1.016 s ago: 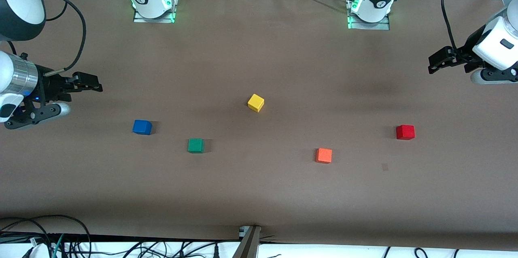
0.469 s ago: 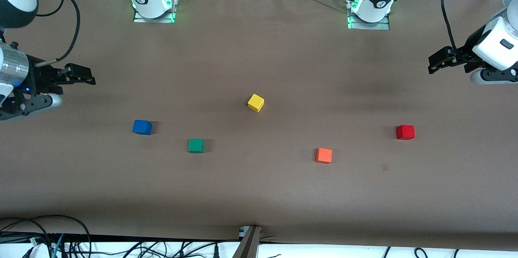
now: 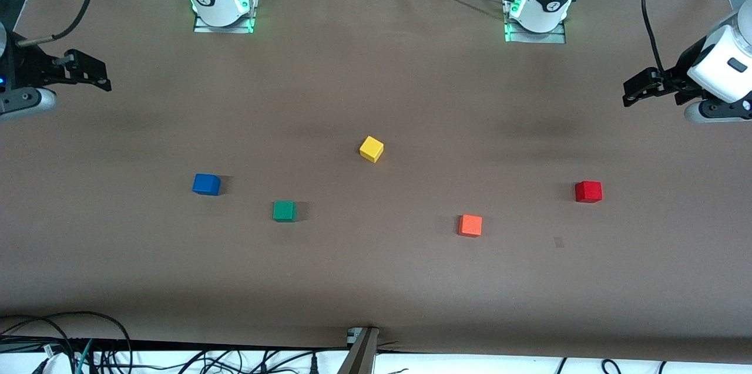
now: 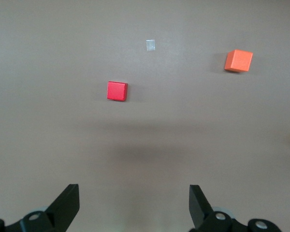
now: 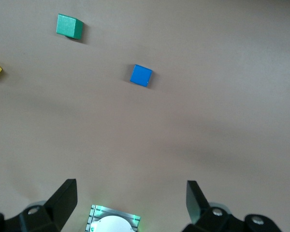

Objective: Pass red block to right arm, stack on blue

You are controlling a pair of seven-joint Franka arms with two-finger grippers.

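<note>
Front view: red block (image 3: 588, 191) rests on tabletop (image 3: 376, 280) toward left arm's end, untouched; blue cube (image 3: 206, 184) toward right arm's end. Left tool (image 3: 637, 87) and right tool (image 3: 88, 73) raised, empty.

Left wrist view: fingers apart; advise centring over the block before descending.

Right wrist view: fingers apart, waiting.

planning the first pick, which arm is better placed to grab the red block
Left. Its open tool hangs over the table at the end where the red block sits. The right tool, also open, is at the blue cube's end.
</note>
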